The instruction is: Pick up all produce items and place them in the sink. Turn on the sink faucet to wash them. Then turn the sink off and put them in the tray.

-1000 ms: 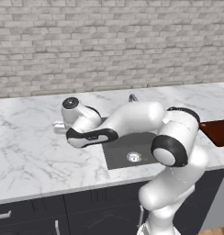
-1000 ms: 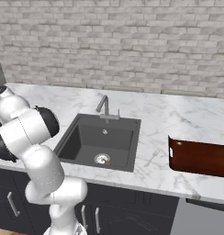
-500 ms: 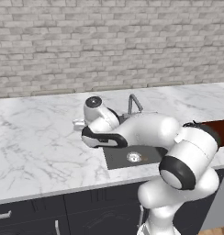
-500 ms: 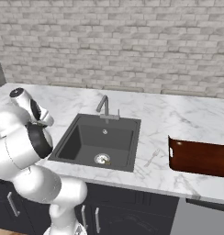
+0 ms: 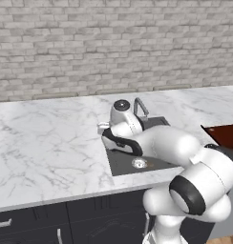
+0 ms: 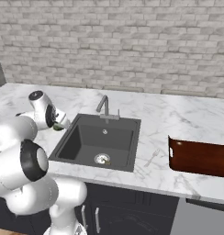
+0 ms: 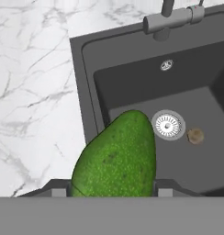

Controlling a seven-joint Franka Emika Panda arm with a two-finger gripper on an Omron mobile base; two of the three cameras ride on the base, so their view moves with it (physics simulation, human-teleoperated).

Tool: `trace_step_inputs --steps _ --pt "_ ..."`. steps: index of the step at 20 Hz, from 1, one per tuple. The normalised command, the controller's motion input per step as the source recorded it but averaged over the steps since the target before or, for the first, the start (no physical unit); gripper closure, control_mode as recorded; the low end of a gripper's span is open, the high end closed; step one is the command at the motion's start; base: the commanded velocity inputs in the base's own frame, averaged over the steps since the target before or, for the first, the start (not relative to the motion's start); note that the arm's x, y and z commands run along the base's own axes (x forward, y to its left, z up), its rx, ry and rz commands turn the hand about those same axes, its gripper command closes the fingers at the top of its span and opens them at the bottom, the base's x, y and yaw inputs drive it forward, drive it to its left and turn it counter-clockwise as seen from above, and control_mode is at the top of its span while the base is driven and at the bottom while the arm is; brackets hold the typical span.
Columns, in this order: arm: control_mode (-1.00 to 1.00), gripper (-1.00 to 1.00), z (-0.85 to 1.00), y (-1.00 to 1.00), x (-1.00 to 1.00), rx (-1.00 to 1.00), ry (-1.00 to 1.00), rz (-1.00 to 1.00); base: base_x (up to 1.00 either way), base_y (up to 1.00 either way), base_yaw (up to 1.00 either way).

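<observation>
The tool [image 7: 111, 192] is clenched on the shiny green pear-shaped fruit [image 7: 116, 158], above the left rim of the dark grey rectangular sink [image 7: 178, 87] in the white marble bench [image 7: 31, 82]. The small tan-brown lumpy piece [image 7: 195, 135] lies in the sink, at three o'clock from the round silver drain [image 7: 168, 124].

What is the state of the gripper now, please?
Gripper: closed on the green fruit, held above the sink.
</observation>
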Motion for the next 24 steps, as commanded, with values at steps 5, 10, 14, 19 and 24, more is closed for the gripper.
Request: trace_step_inputs --steps 5,10,14,19,24 --pt "-1.0 1.0 0.0 -0.8 0.0 0.0 0.0 -0.03 0.0 0.0 0.0" --pt "-1.0 1.0 0.0 -0.79 0.0 0.01 0.0 -0.02 0.0 0.0 0.0" --pt "-1.0 1.0 0.0 -0.76 0.0 0.02 0.0 -0.02 0.0 0.0 0.0" --pt "-1.0 1.0 -0.06 -0.72 0.0 0.03 0.0 -0.02 0.0 0.0 0.0" --pt "-1.0 1.0 -0.22 -0.61 0.03 0.03 0.0 0.0 0.0 0.0 0.0"
